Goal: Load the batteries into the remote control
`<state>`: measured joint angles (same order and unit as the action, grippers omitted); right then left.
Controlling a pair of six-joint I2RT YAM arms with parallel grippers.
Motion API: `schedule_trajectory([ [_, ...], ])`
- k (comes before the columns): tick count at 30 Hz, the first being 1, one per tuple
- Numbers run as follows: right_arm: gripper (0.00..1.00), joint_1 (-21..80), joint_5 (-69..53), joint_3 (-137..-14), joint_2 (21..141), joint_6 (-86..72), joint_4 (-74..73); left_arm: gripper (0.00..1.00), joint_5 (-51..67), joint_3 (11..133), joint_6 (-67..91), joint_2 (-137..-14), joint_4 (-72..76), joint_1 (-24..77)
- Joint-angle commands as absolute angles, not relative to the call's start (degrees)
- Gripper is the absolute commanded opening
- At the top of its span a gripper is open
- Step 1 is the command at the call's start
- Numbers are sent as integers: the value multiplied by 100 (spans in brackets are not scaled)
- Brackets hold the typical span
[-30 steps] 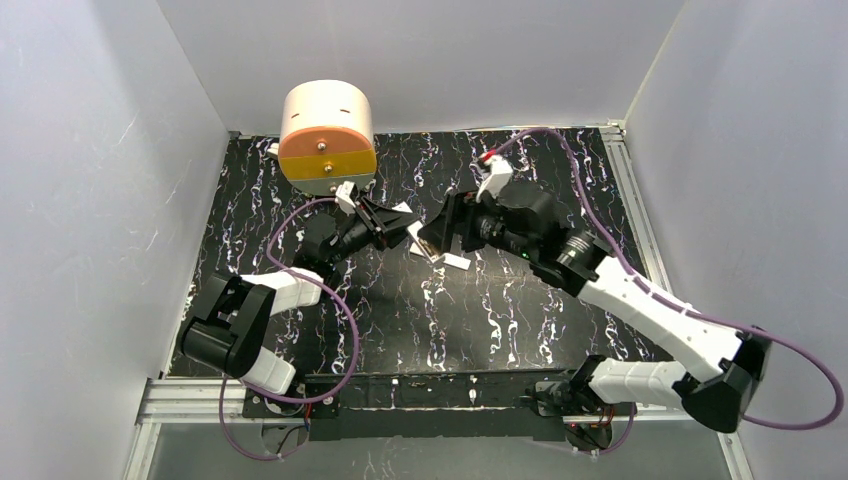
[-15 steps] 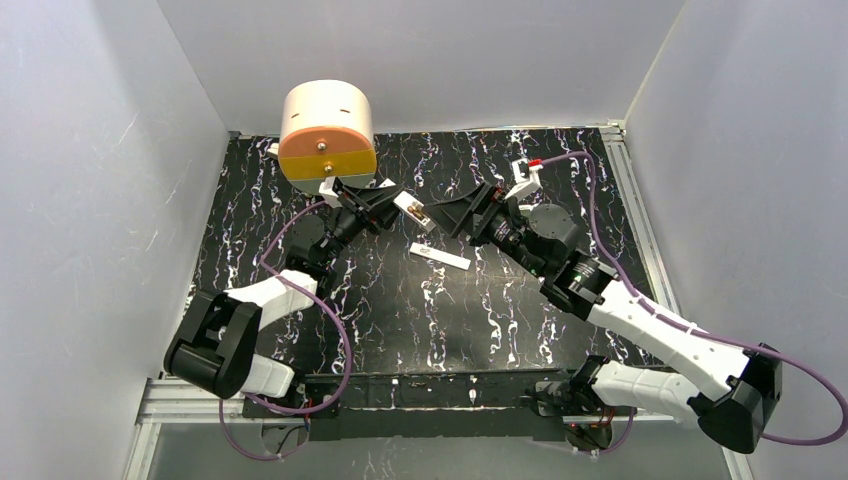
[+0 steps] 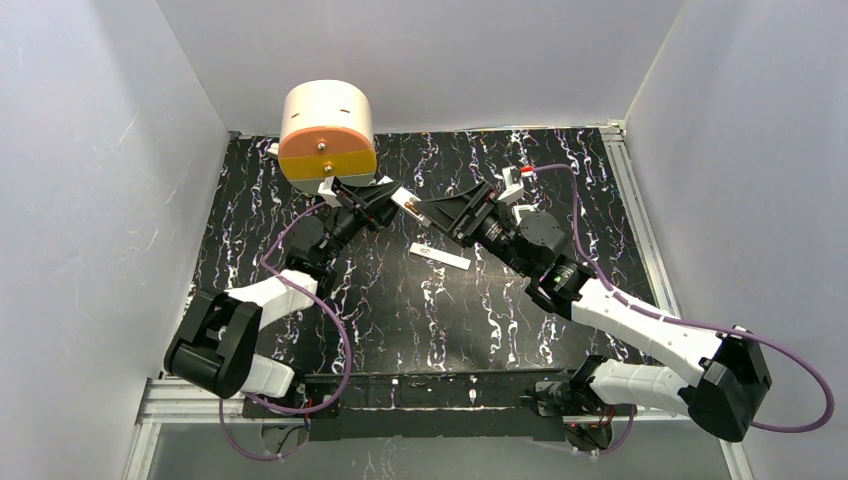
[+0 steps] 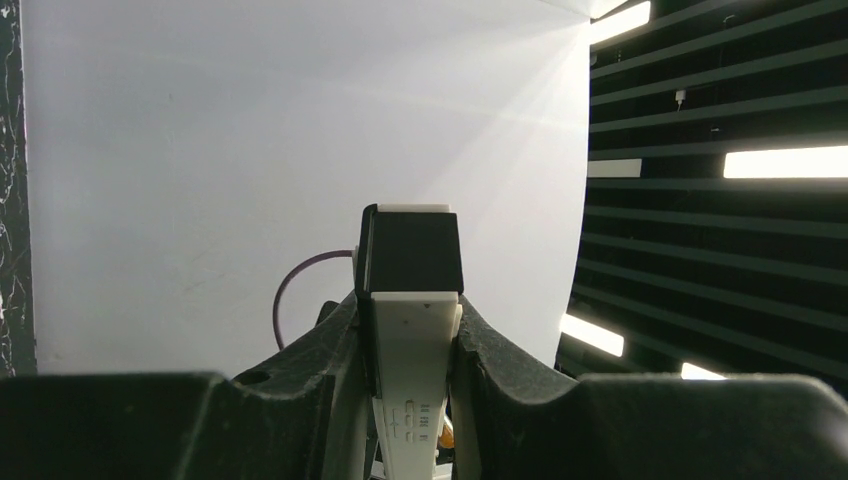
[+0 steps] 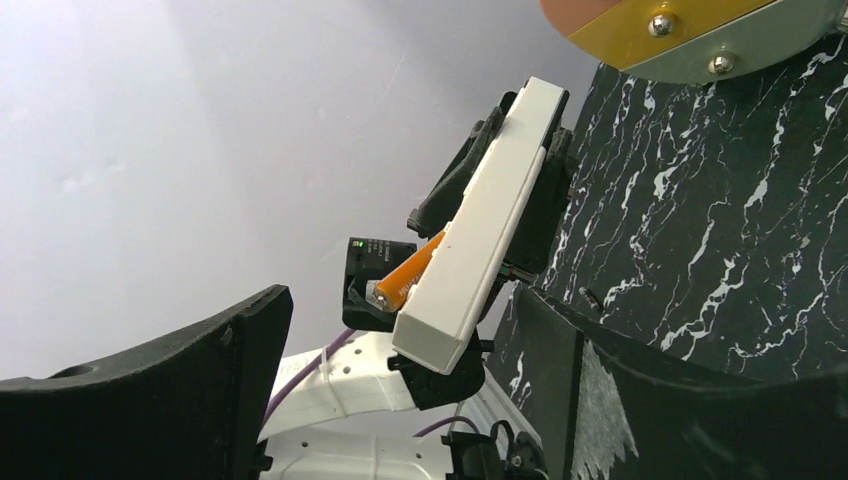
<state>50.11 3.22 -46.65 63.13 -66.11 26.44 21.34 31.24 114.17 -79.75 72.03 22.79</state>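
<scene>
My left gripper is shut on the white remote control and holds it raised above the table, pointing right. In the left wrist view the remote stands clamped between both fingers. In the right wrist view the remote hangs tilted, with one orange battery lying along its underside and its end sticking out. A sliver of that battery shows low in the left wrist view. The second battery is out of view. My right gripper is open and empty, facing the remote's free end a short way off.
A long narrow white bar lies on the black marbled table just below the grippers. A round tan and orange drum stands at the back left, close behind the left gripper. White walls enclose three sides.
The left gripper lifted the remote up and back. The right gripper rose a little and turned, staying near the remote's end.
</scene>
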Motion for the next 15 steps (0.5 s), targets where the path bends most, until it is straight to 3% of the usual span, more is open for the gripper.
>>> schedule_trajectory([
  [1,90,4939,385,-4599,6276,-7109,3352,0,2093,3239,11467,-7940,7562,2311],
  [15,65,4834,147,-4614,6519,-7429,3449,0,2157,3234,11410,-7930,7629,2318],
])
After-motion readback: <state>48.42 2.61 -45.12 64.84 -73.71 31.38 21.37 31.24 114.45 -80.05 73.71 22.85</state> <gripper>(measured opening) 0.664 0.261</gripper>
